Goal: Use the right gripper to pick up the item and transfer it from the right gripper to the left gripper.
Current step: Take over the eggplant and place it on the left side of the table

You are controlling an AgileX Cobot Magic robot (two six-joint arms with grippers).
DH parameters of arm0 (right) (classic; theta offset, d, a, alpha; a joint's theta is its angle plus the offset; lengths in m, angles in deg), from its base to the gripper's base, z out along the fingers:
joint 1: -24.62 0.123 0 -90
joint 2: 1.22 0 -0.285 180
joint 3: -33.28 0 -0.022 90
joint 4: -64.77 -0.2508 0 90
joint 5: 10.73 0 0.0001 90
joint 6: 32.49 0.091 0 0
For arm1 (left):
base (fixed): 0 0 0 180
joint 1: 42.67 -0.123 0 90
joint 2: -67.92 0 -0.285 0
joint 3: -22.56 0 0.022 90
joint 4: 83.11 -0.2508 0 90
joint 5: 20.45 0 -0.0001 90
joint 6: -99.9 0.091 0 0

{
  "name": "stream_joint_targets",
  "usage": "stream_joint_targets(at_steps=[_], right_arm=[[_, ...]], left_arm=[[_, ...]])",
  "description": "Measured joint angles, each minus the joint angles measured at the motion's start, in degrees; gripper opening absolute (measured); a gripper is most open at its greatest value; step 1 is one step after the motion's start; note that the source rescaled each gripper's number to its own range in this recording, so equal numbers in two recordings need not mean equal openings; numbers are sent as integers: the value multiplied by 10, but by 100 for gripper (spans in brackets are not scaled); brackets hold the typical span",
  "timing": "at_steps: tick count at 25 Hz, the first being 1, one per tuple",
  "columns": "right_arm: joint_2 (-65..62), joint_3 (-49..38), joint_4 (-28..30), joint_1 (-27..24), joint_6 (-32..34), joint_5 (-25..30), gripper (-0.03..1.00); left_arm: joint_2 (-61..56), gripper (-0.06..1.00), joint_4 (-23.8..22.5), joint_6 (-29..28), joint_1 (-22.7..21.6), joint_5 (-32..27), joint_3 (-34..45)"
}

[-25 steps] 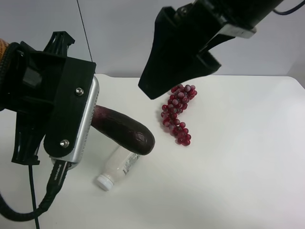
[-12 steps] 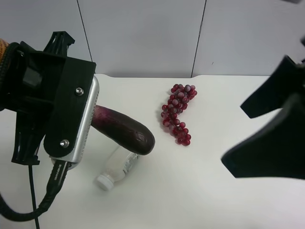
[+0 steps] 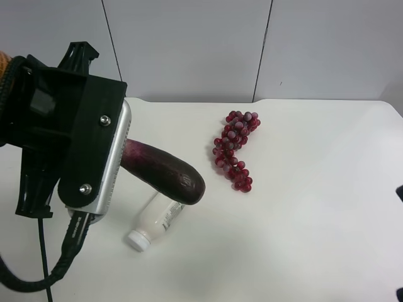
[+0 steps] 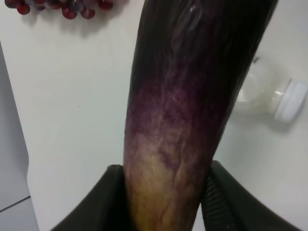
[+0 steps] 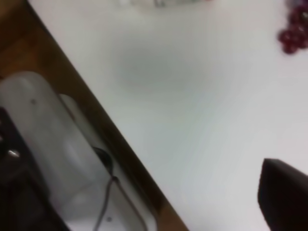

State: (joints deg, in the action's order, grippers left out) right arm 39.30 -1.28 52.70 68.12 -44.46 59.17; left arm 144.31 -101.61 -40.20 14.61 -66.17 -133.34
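**Drop risk from a stem-end hold**

Above the desk (image 3: 315, 251), toward its left edge in the exterior high view: left end effector (image 4: 164, 168) clamped on the narrow yellow-green end of the toy eggplant (image 3: 165, 171), dark bulk jutting out unsupported. Right end effector (image 5: 284, 197): only a dark tip shown, spread impossible to tell. Liable to sag or slip from so short a glossy hold, landing on the white bottle (image 3: 156, 220) below.

The toy eggplant (image 4: 187, 96) has a glossy, finely veined skin. The left hand (image 4: 167, 204) has matt black fingers (image 4: 103, 207), and its side plate (image 3: 114, 157) is smooth silver-grey metal. The bench (image 3: 302, 239) is smooth matt white. The grapes (image 3: 234, 151) look partly frosted, and the bottle (image 3: 156, 219) is white plastic.
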Motion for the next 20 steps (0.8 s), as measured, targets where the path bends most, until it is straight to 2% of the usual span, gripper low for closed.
stream_joint_targets(at_steps=[4,10,20], right_arm=[[-81,-63,40,0,27,-24,100],[-164,-132,55,0,52,-71,100],[-174,-135,68,0,71,-81,100]], left_arm=[[0,0,0,0,0,0,0],[0,0,0,0,0,0,0],[0,0,1,0,0,0,0]])
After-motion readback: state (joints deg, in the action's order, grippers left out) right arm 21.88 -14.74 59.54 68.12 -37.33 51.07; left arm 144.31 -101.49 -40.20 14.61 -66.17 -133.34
